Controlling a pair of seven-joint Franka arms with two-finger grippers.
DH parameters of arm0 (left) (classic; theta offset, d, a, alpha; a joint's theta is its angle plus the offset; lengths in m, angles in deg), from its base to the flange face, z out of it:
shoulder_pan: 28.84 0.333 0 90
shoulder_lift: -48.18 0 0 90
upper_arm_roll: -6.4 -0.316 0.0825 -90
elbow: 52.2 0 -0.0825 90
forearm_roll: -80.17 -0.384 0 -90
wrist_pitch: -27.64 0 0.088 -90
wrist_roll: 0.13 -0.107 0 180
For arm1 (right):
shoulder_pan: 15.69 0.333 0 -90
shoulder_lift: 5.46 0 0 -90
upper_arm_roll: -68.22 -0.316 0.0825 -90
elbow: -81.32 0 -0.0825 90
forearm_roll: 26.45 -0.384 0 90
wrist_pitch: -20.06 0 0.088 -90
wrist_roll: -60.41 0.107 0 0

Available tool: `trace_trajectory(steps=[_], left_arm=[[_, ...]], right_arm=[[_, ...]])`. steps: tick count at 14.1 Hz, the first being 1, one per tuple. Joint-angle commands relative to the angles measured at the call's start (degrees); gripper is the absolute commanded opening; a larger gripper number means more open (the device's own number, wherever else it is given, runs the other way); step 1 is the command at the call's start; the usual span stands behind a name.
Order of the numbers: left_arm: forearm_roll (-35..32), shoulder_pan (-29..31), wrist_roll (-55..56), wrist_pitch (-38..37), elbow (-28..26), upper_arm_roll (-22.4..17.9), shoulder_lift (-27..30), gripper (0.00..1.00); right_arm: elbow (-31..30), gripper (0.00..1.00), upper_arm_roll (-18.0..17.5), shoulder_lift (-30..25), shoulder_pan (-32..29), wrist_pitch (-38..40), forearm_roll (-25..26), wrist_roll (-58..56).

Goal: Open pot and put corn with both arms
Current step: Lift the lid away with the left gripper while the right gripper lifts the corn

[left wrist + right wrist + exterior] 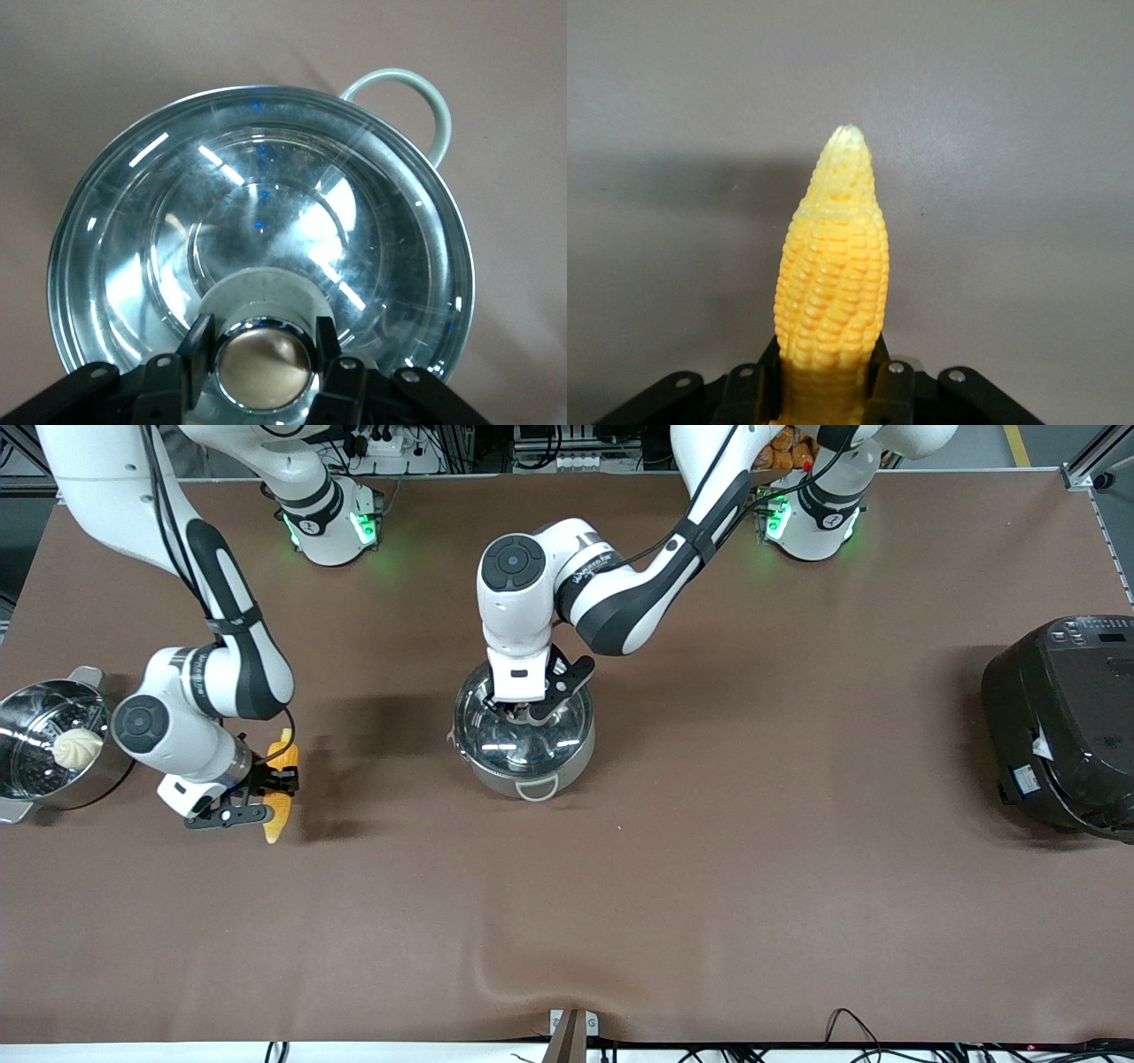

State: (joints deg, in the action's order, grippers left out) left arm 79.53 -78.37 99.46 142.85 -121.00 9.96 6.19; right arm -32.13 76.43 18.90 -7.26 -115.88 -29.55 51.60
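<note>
The pot (523, 731) stands mid-table with its glass lid (257, 221) on. The left gripper (262, 354) is down on the lid, its fingers (195, 350) pressed to either side of the metal knob (263, 361). The right gripper (833, 381) is clamped on the middle of the corn (833, 283), toward the right arm's end of the table, beside the steamer (49, 744). From the front view it is hard to say whether the corn rests on the table (709, 868) or hangs just above it.

The main risks, as I judge them:
- The knob is round and polished, and the fingers hold it on two small patches. A tilted or hurried lift could let the lid swing or slip out and drop onto the pot's rim or the table.
- If the lid sticks to the rim, the pot may be dragged or tipped along with it.
- The corn is held near its middle only, so it could pivot in the grip while carried.
- If the right arm brings the corn in before the lid is well away, the two arms could collide over the pot.
</note>
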Motion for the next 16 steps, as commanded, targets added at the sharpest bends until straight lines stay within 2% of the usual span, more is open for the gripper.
trace_trajectory(steps=[1,3,5,9,11,14,16], left_arm=[[0.81,0.39,-3.94,-6.64,0.6,-0.66,4.71,0.0],[0.9,2.41,-12.27,-12.96,0.51,-0.75,7.96,0.0],[1.42,6.0,-19.92,-15.97,0.25,-0.75,12.09,0.0],[2.65,17.51,-33.89,-22.64,-1.25,-0.31,16.58,0.0],[6.68,25.06,-42.06,-23.8,-2.91,-0.22,17.99,0.0],[7.67,32.11,-54.12,-22.4,-11.77,-0.3,21.5,0.0],[7.4,36.32,-59.83,-16.72,-20.36,-0.31,24.4,0.0]], right_arm=[[4.09,0.3,-0.57,-1.16,-0.69,6.88,-0.6,-0.42],[7.43,0.3,-0.48,-2.12,-0.34,11.8,-0.6,0.62],[12.0,0.3,-0.57,-2.39,0.18,18.21,-0.6,2.73],[22.89,0.3,-1.53,-3.26,3.34,32.72,-0.6,9.48],[26.77,0.3,-5.29,-3.35,3.53,37.56,-0.6,15.89],[27.66,0.31,-12.05,-3.7,3.53,38.28,-0.51,27.4],[27.67,0.31,-16.37,-4.06,3.61,38.28,-0.42,35.75]])
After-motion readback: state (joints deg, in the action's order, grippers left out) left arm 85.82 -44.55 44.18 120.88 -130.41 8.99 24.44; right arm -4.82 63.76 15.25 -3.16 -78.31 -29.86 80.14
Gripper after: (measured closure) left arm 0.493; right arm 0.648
